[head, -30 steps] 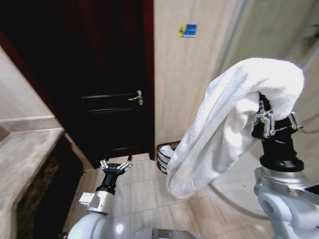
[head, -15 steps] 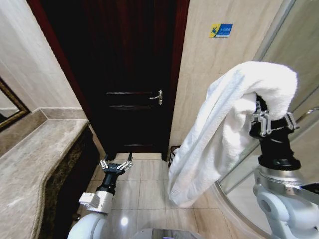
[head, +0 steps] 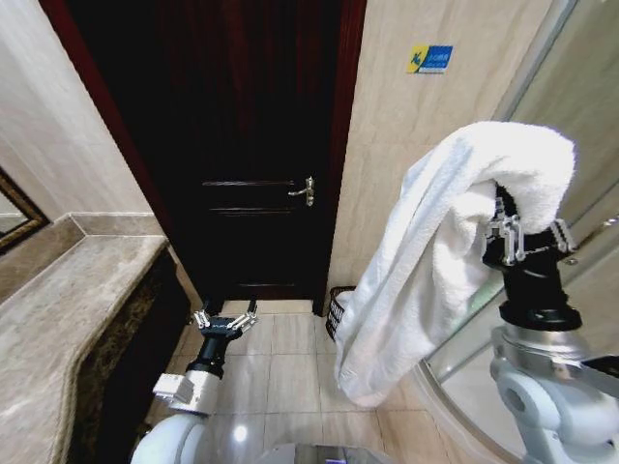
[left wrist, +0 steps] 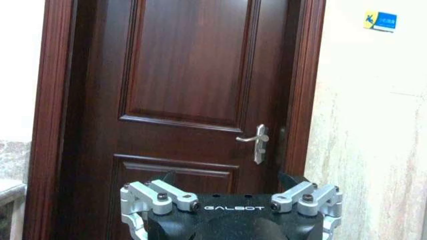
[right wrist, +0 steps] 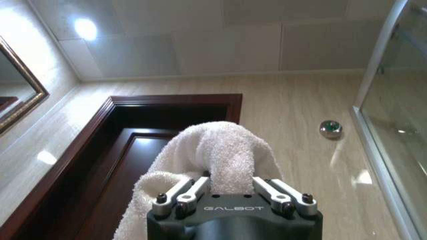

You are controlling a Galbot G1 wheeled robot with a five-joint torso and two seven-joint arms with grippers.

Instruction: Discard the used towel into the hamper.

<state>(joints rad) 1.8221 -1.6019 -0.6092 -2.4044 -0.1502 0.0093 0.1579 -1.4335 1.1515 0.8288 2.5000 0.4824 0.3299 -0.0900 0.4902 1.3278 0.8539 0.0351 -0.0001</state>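
One thick, fluffy white terry towel (head: 435, 261) drapes over the raised right tool (head: 522, 237), whose fingers are clamped on its bunched fold. On the tiled floor beyond, by the dark wooden door (head: 242, 145), stands one round open-weave wire hamper (head: 337, 307), partly hidden. The left tool (head: 225, 321) hangs low, fingers spread, empty.
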